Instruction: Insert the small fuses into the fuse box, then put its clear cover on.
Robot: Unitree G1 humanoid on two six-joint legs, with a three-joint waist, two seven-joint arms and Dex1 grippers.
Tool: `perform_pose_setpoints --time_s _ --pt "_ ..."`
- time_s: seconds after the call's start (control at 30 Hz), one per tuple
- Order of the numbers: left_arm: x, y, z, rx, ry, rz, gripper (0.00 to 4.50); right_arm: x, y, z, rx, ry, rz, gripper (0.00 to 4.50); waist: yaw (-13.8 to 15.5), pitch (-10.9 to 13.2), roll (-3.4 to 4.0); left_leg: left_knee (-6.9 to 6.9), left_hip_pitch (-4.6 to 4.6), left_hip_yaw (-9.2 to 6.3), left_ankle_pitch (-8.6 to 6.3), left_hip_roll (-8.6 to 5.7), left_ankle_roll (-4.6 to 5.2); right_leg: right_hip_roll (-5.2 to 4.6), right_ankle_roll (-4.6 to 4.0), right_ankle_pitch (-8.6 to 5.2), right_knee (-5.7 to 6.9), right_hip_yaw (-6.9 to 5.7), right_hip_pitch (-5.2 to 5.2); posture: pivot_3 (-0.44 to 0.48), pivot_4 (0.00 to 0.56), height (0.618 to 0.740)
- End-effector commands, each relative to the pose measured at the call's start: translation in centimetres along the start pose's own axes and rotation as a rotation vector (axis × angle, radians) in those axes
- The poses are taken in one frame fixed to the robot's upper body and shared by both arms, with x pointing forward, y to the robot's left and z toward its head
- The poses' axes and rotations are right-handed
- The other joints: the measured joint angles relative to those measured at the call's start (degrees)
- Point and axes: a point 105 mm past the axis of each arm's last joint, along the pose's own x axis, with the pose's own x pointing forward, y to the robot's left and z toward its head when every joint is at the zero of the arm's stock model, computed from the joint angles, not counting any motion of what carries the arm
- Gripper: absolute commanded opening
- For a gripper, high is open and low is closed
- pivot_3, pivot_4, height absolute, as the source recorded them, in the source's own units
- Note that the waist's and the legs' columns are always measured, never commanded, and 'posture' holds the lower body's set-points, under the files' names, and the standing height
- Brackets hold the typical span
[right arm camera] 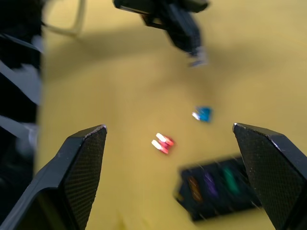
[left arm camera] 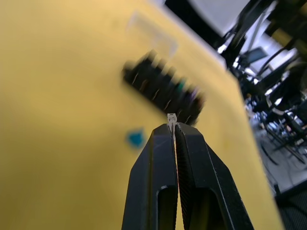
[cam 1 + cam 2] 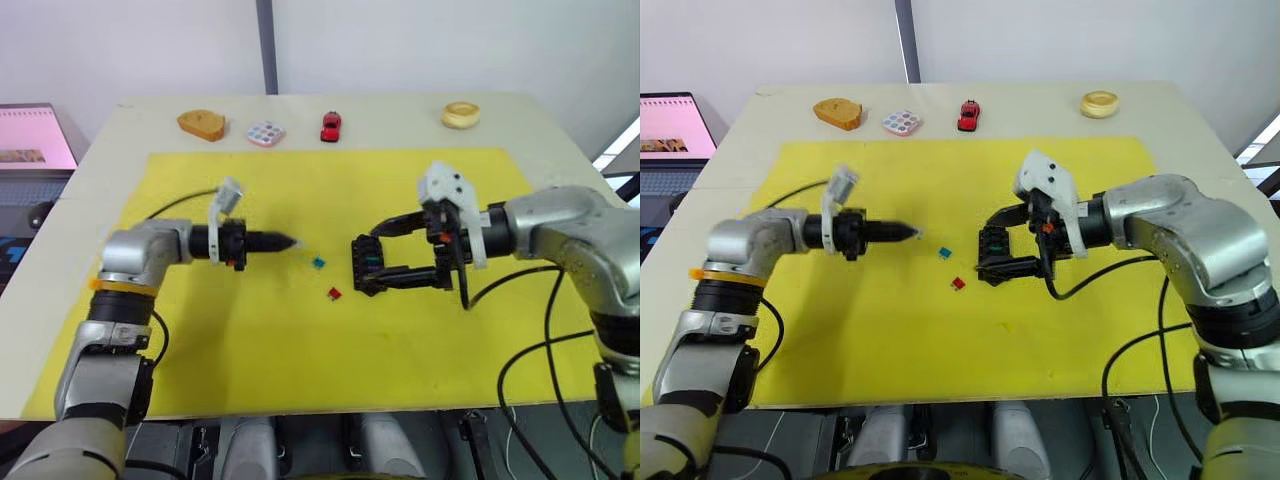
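My left gripper (image 3: 290, 242) is shut on a tiny grey fuse (image 2: 171, 117), held just above the yellow mat and pointing at the black fuse box (image 3: 368, 265). A teal fuse (image 3: 319, 263) and a red fuse (image 3: 334, 294) lie loose on the mat between the left gripper and the box. In the box's slots sit amber, purple and green fuses (image 1: 230, 181). My right gripper (image 1: 169, 126) is open, one finger on each side of the box. In the left wrist view, a faint clear cover (image 2: 151, 34) lies on the mat beyond the box.
The yellow mat (image 3: 300, 370) covers most of the table. Along the far edge stand a tan block (image 3: 201, 124), a round paint palette (image 3: 265, 133), a red toy car (image 3: 331, 126) and a yellow ring (image 3: 461, 114). A laptop (image 3: 35, 140) sits off the table's left.
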Motion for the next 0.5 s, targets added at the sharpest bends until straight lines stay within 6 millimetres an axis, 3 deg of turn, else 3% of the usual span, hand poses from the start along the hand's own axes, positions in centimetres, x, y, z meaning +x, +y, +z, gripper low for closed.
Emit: perform_pose_setpoints --time_s 0.03,0.17,0.27,0.33,0.5 --pt "0.6 -2.4 2.6 0.100 -0.056 -0.061 0.09 -0.9 -0.2 2.7 0.048 -0.076 0.014 4.50 0.0 0.0 0.01 0.00 0.00 0.00 0.01 -0.08 -0.02 0.00 0.01 0.00 0.00 0.00 0.00 0.000 0.150 0.740" --pt "1.6 -4.6 4.2 0.180 -0.077 -0.128 0.09 -1.3 -0.5 5.1 0.106 -0.112 0.052 4.50 0.0 0.0 0.01 0.01 0.00 0.03 -0.01 -0.12 0.02 0.01 0.10 0.06 0.02 0.01 -0.02 0.000 0.150 0.740" --pt "2.2 -5.8 5.1 0.226 -0.090 -0.163 0.00 -1.2 -0.5 6.0 0.117 -0.113 0.078 3.61 0.1 0.0 0.01 0.00 -0.06 0.01 -0.01 -0.13 0.02 0.03 0.10 0.06 0.02 0.01 -0.06 0.000 0.150 0.740" --pt "2.5 -6.2 5.4 0.240 -0.098 -0.177 0.00 -0.9 -0.5 6.4 0.124 -0.108 0.090 2.65 0.0 0.0 0.01 0.00 -0.10 0.00 0.00 -0.13 0.01 0.04 0.10 0.06 0.01 0.02 -0.09 0.000 0.150 0.740" --pt "2.9 -6.0 5.4 0.251 -0.092 -0.172 0.00 -0.3 -0.6 6.7 0.139 -0.099 0.104 2.65 -0.1 0.0 0.01 0.00 -0.10 0.02 0.00 -0.13 0.00 0.06 0.14 0.08 0.02 0.02 -0.12 0.000 0.150 0.740"
